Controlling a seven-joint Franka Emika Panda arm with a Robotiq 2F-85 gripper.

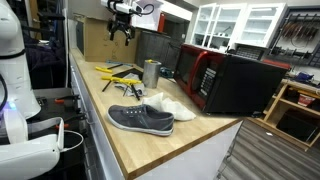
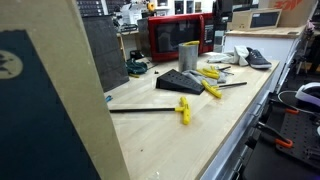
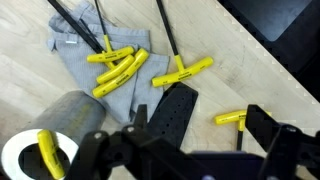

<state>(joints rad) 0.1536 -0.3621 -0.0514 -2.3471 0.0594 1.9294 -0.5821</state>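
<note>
hovering wide open high beside the cup (image 3: 62, 115), the claw (image 3: 183, 135) faces a t-key (image 3: 183, 70), likely light, stiff, slick; pinch its yellow handle.

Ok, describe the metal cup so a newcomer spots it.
Start at the red microwave on the wooden countertop. Beside it, next to the scattered yellow-handled tools, stands the metal cup. It alone is an upright grey cylinder, and the wrist view shows one yellow-handled tool inside it.

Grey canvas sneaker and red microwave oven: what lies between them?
A white object, perhaps cloth, lies between the grey canvas sneaker and the red microwave oven, in an exterior view.
</note>
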